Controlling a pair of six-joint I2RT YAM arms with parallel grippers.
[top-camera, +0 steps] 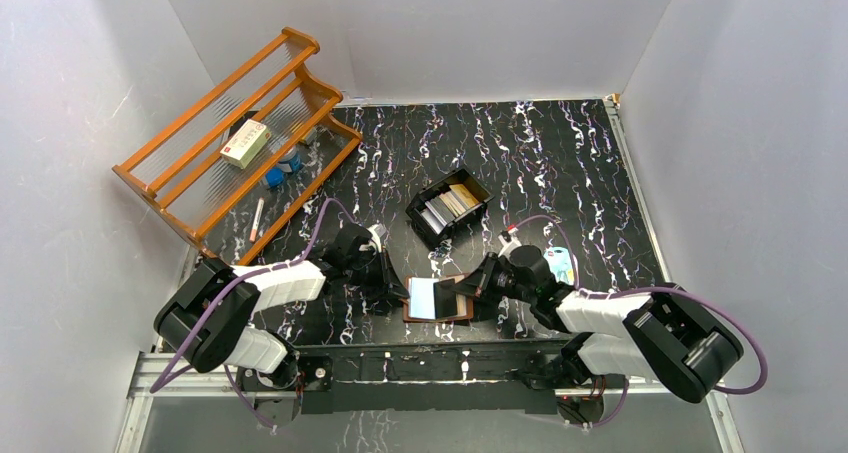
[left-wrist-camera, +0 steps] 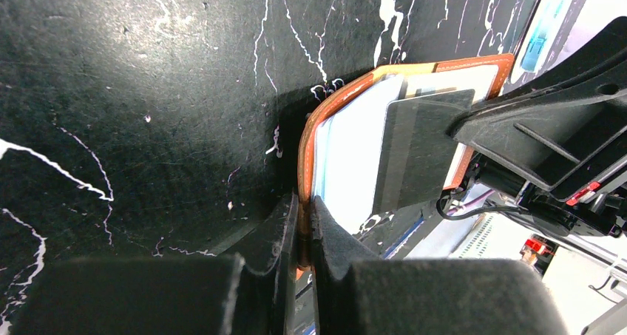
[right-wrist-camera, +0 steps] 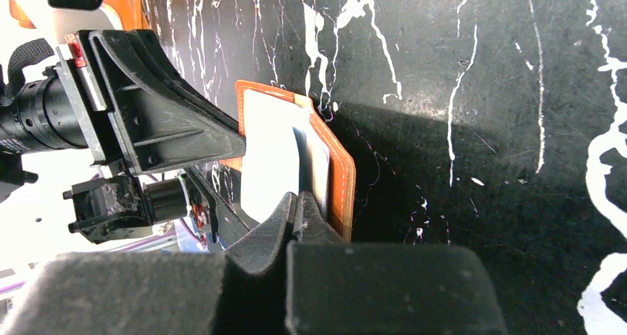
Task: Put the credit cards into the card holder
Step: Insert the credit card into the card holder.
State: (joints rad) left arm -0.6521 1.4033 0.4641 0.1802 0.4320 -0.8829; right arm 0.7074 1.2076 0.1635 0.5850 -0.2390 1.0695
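The brown leather card holder [top-camera: 420, 316] lies open near the table's front edge, its pale inner sleeves facing up. My left gripper [top-camera: 400, 295] is shut on its left leather edge [left-wrist-camera: 303, 165]; the two pads pinch the rim in the left wrist view [left-wrist-camera: 304, 205]. My right gripper [top-camera: 468, 291] is shut on a thin grey credit card [left-wrist-camera: 421, 146], held tilted over the holder's right half. In the right wrist view this card [right-wrist-camera: 302, 154] shows edge-on above the holder [right-wrist-camera: 341, 176], between my shut fingertips [right-wrist-camera: 299, 200]. More credit cards [top-camera: 452, 201] stand in a black tray.
The black open-top tray [top-camera: 424, 225] sits behind the holder at mid-table. An orange wooden rack [top-camera: 200, 123] leans at the back left, with a pale box [top-camera: 245, 143] on it. A white-and-blue packet [top-camera: 564, 266] lies just right of my right wrist.
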